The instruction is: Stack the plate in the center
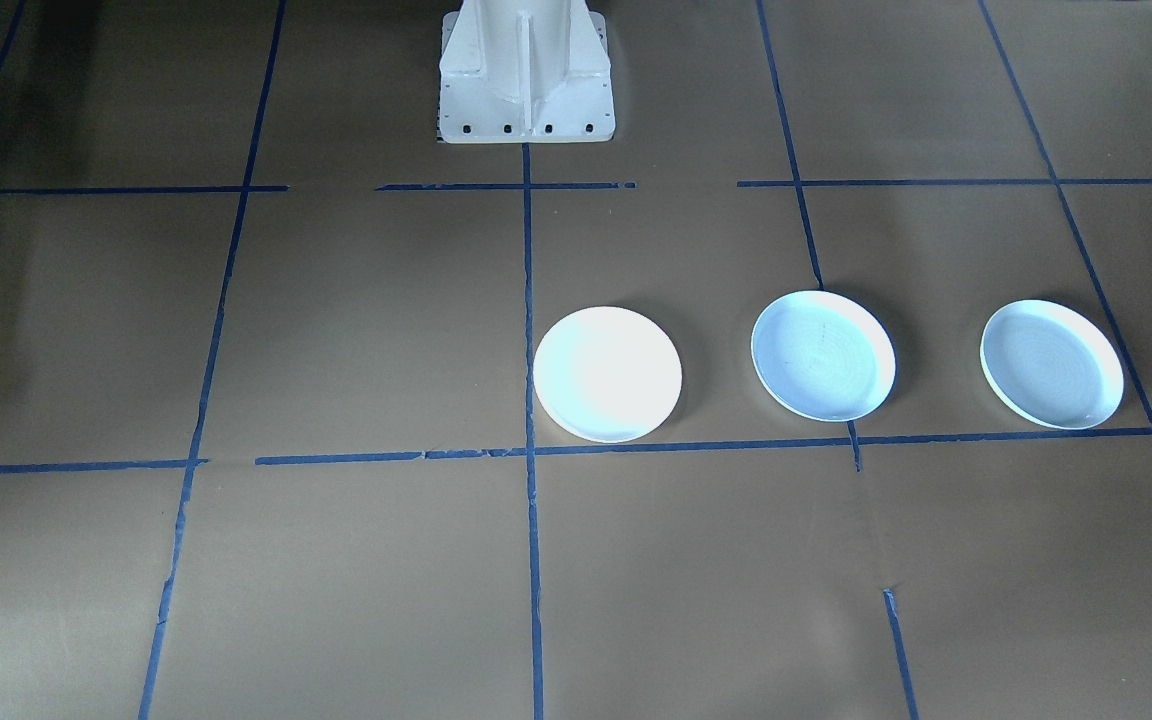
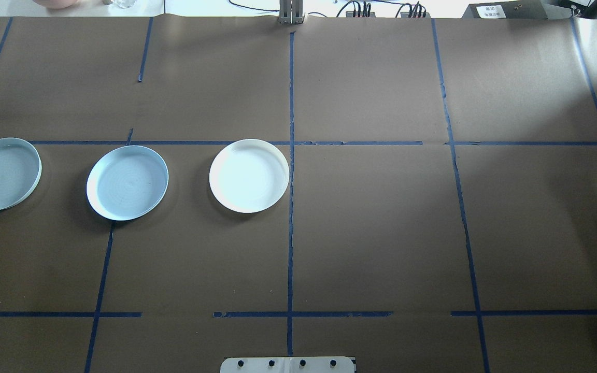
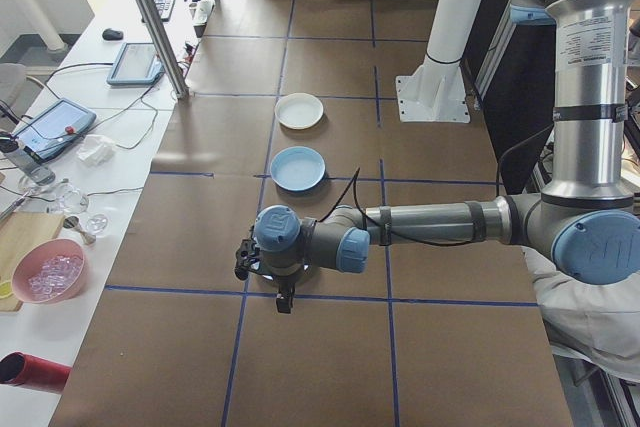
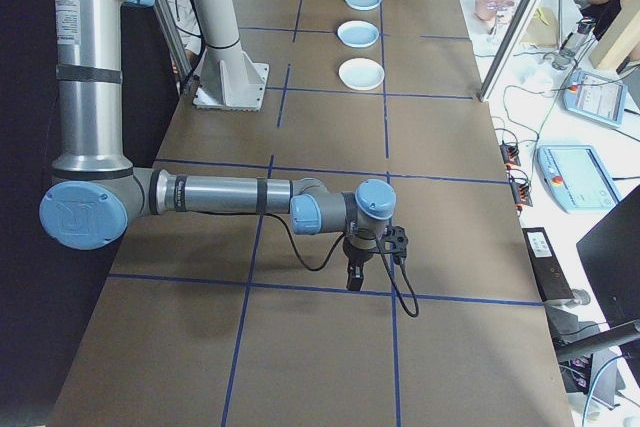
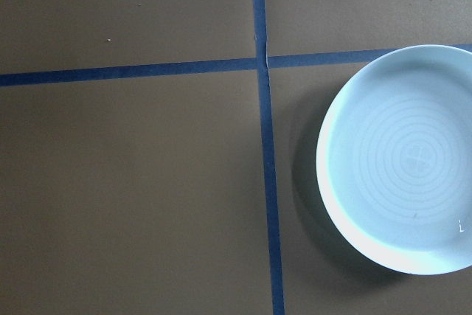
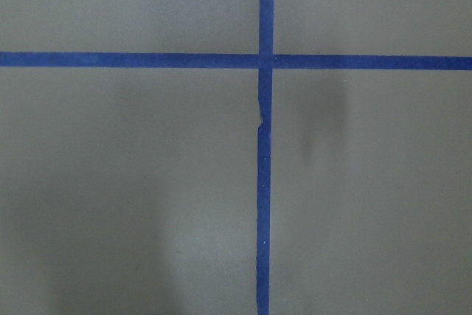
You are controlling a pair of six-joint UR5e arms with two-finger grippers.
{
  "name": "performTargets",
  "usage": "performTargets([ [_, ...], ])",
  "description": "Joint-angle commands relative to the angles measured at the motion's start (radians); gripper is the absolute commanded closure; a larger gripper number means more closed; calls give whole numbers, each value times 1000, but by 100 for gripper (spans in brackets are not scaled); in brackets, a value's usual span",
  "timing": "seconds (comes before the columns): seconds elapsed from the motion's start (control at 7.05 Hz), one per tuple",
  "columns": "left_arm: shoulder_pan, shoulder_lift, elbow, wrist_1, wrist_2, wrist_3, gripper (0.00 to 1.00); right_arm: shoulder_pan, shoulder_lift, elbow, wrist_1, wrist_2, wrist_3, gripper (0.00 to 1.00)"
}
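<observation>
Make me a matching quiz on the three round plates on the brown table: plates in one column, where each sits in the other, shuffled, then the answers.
Plates:
1. bright white round plate
2. middle pale blue ringed plate
3. outer pale blue plate

Places:
A. a short blue tape line passes under it and shows on both sides
B. cut off by the overhead view's left edge
C. just beside the long centre tape line

Pairs: 1-C, 2-A, 3-B
</observation>
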Motion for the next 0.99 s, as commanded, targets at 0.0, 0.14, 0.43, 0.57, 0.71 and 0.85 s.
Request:
performTargets([
  [0.0,4,-5,-5,8,0,5,0,0,0,0,0,0,0,0],
  [0.14,4,0,3,6,0,6,0,0,0,0,0,0,0,0],
  [0.43,4,-5,-5,5,-1,6,0,0,0,0,0,0,0,0],
  [0.57,13,-6,-9,5,-4,-24,0,0,0,0,0,0,0,0],
  [0.71,16,-8,9,-1,-4,-23,0,0,0,0,0,0,0,0],
  [0.85,30,-9,59,-84,-1,-25,1,0,0,0,0,0,0,0],
])
